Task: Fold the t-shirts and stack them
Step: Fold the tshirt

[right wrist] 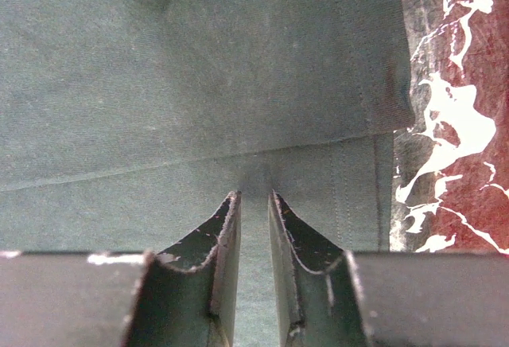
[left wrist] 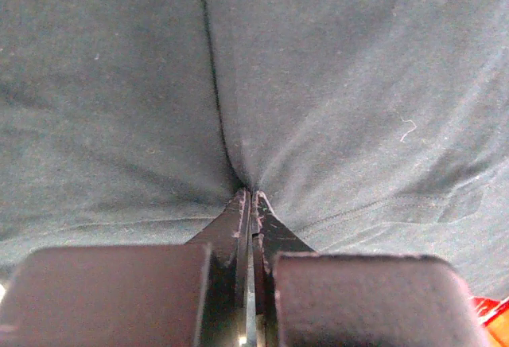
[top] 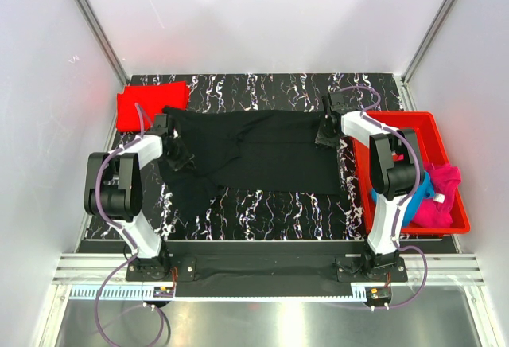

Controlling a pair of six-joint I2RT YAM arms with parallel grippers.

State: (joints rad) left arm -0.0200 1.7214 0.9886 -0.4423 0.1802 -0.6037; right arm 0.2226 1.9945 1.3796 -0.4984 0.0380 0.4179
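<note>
Left hand (left wrist: pixel 250 196): fingers pressed together, pinching a gather of the black t-shirt (top: pixel 262 152) at its left side. Right hand (right wrist: pixel 254 196): fingers narrowly apart, holding nothing, just above the same shirt near its far right corner. Item held: black t-shirt, spread across the middle of the tabletop (top: pixel 270 204), left part rumpled. Also listed: red t-shirt (top: pixel 151 104), folded, far left corner; bright blue t-shirt (top: pixel 419 204) and magenta t-shirt (top: pixel 444 192), bunched in the red bin (top: pixel 433 120) at the right.
</note>
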